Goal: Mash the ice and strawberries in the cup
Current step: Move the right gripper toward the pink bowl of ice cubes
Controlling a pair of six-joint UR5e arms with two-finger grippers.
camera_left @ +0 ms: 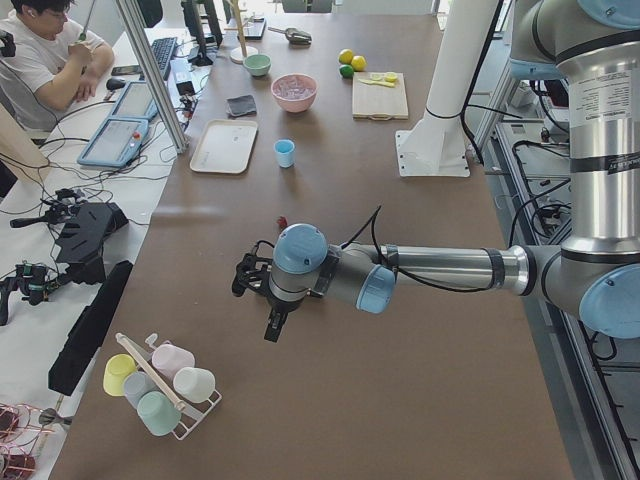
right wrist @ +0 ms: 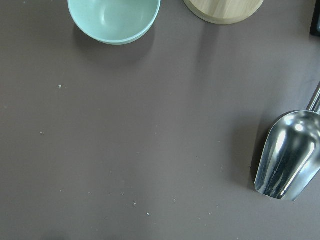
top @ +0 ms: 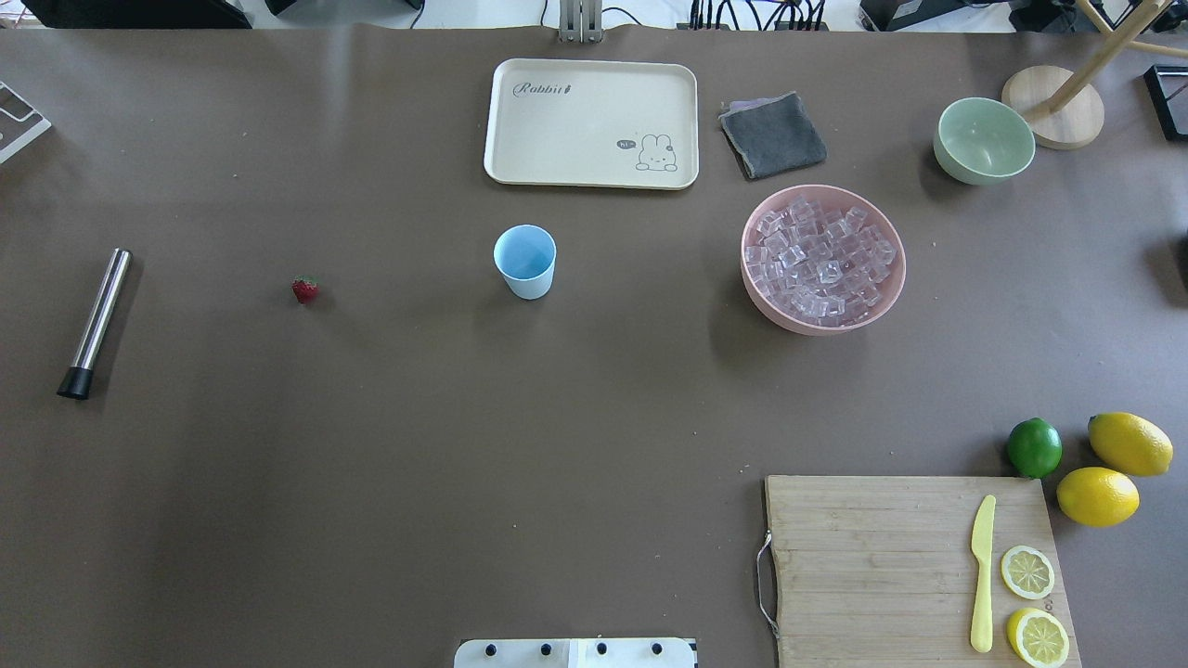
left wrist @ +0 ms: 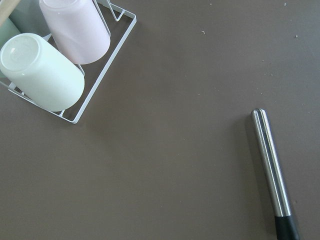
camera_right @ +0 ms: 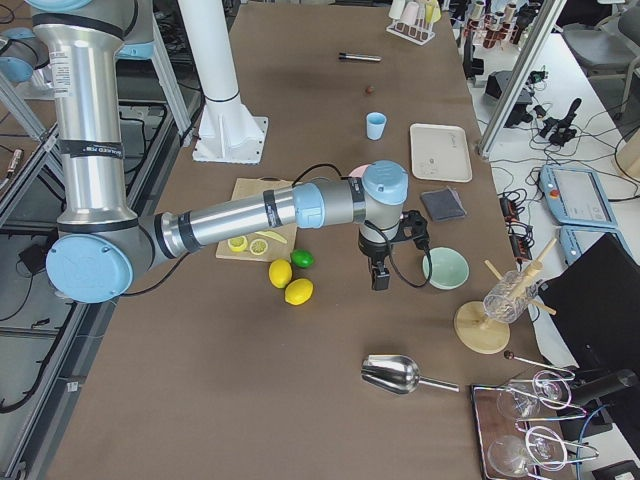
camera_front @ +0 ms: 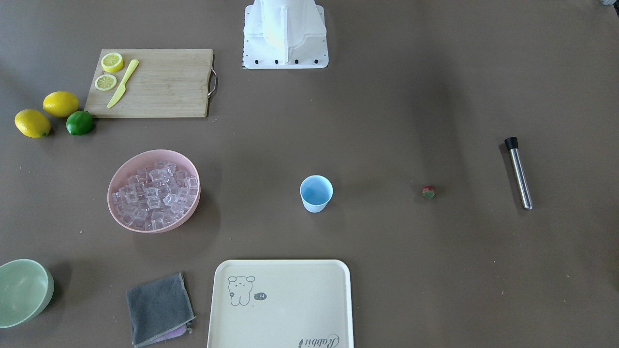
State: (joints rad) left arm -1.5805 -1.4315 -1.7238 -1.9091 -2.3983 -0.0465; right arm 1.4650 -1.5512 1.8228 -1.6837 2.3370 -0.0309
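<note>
Empty cup (top: 525, 262) stands central for filling; strawberry (top: 304, 289) and ice (top: 821, 255) flank it, well apart; left gripper (camera_left: 272, 325) and right gripper (camera_right: 380, 277) hang aside; both spread open.

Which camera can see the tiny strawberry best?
The overhead view: the strawberry lies unblocked, with its red body and green top both clear. The front-facing view shows mostly its leafy top, the side views show only a speck, and the wrist cameras miss it.
</note>
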